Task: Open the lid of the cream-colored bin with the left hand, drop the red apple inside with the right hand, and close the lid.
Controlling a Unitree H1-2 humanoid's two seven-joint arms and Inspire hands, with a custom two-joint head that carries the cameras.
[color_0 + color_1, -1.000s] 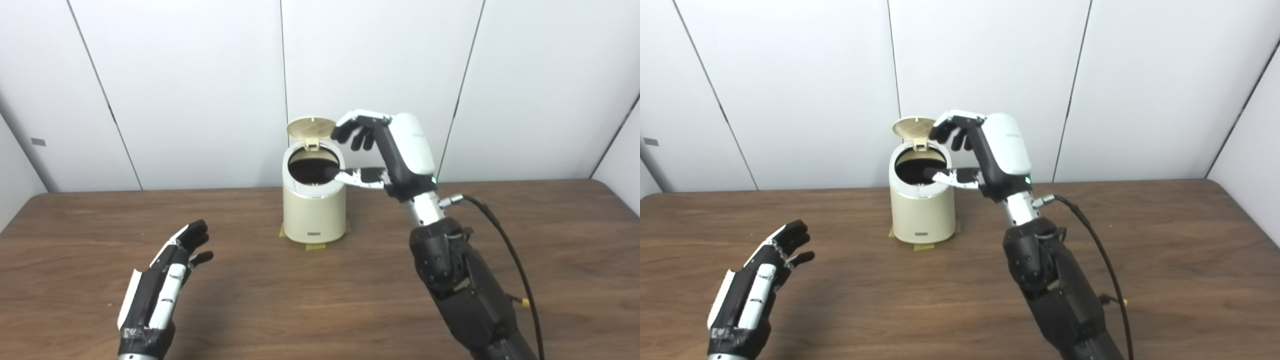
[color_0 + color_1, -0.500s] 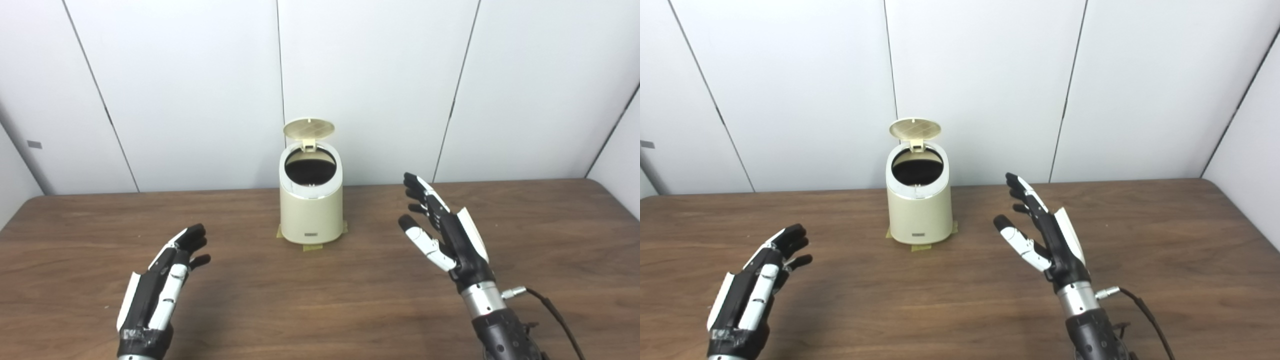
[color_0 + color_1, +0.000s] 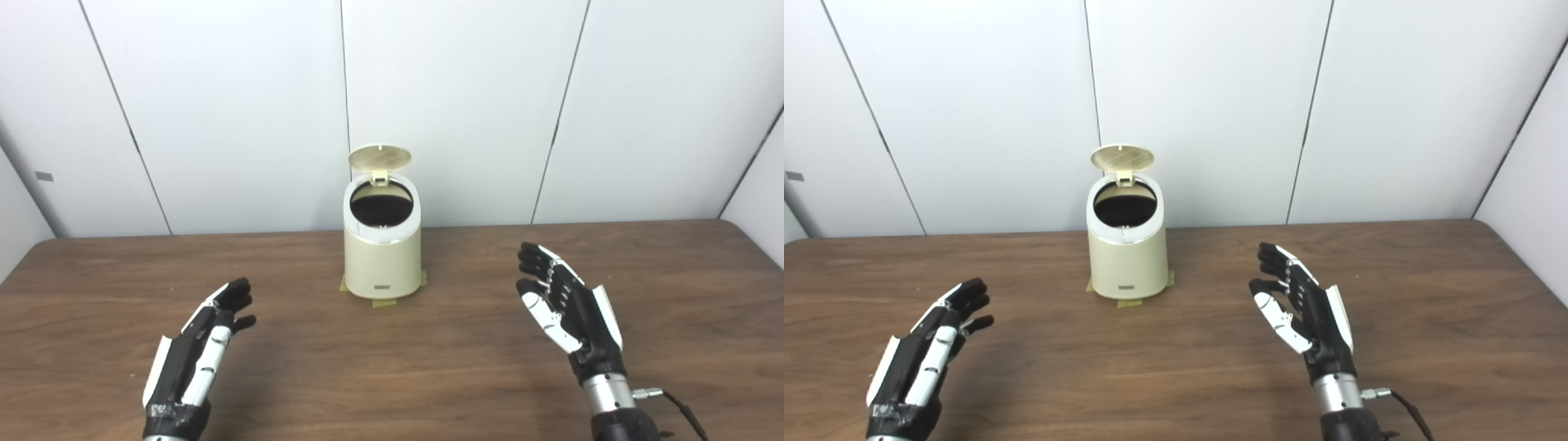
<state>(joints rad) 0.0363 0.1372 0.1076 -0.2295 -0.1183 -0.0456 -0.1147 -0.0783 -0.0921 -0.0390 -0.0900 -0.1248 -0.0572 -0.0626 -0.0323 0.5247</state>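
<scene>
Both of my hands hover empty over the table (image 3: 429, 367), fingers spread: the right hand (image 3: 569, 309) near the front right, the left hand (image 3: 199, 343) at the front left, each well apart from the cream-colored bin (image 3: 383, 248). Its lid (image 3: 379, 157) stands up at the back, so opening looks done and closing is left. No red apple shows anywhere; the bin's dark inside hides whether it lies there
</scene>
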